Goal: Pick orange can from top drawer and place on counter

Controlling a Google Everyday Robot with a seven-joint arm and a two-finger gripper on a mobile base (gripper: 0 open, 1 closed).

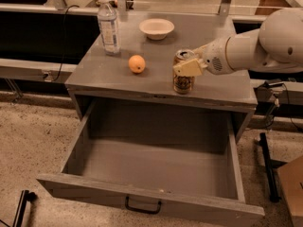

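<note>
The orange can [182, 82] stands upright on the counter [222, 86], near its front edge and right of the middle. My gripper [185, 63] reaches in from the right and is opening around the can's upper part. One cream fingertip [189, 68] lies across the can's front, and the other is hidden behind it. The top drawer [156, 167] is pulled fully open below the counter and holds nothing. Its dark handle [142, 206] shows on the front panel.
A water bottle [108, 25] stands at the counter's back left. A white bowl [156, 28] sits at the back middle and a round orange fruit [137, 64] left of the can. A black stand [268, 167] is on the floor to the right.
</note>
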